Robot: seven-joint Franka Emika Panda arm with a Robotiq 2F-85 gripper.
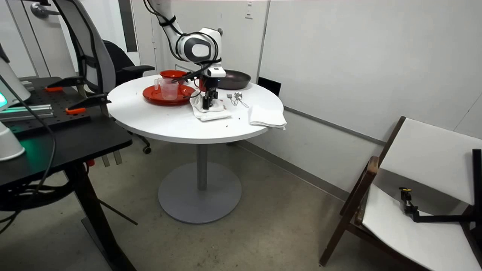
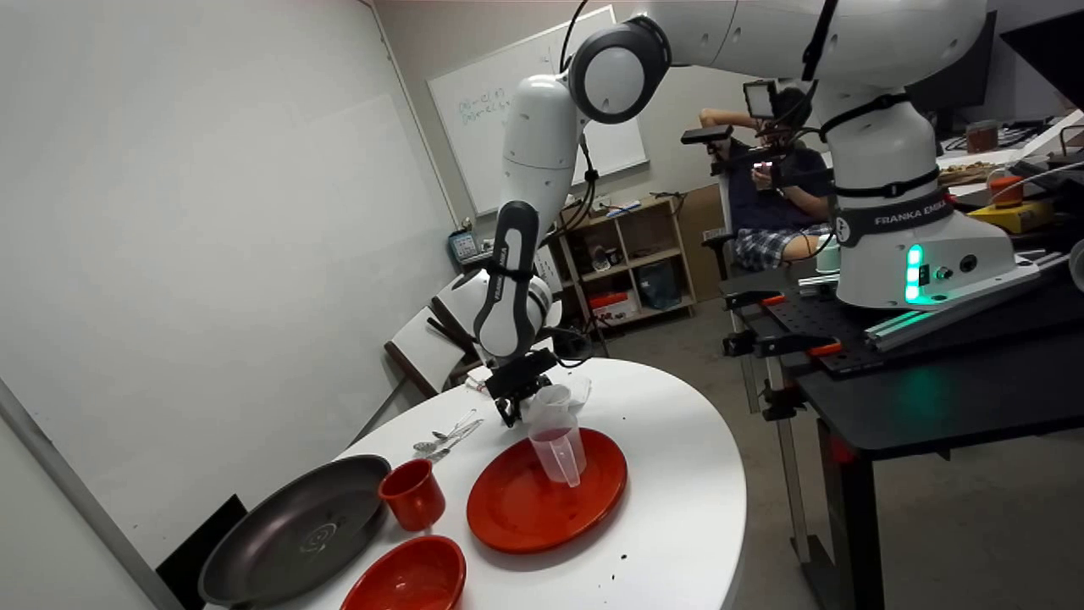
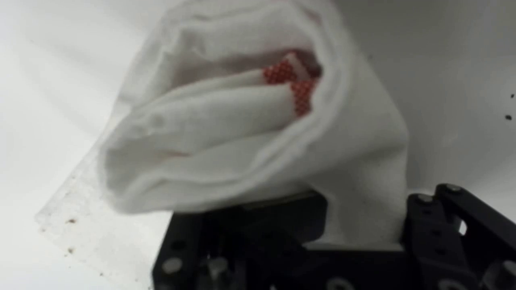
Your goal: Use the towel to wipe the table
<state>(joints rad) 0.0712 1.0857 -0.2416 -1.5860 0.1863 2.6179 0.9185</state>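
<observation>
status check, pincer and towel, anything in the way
Pincer down at white towel, firm grip unclear. Towel bunched on table, dark specks nearby. Translucent jug on red plate close by, may hamper wider wipes.

The towel (image 3: 250, 121) — white, folded, red-patched — lies on the white table (image 1: 162, 122).
</observation>
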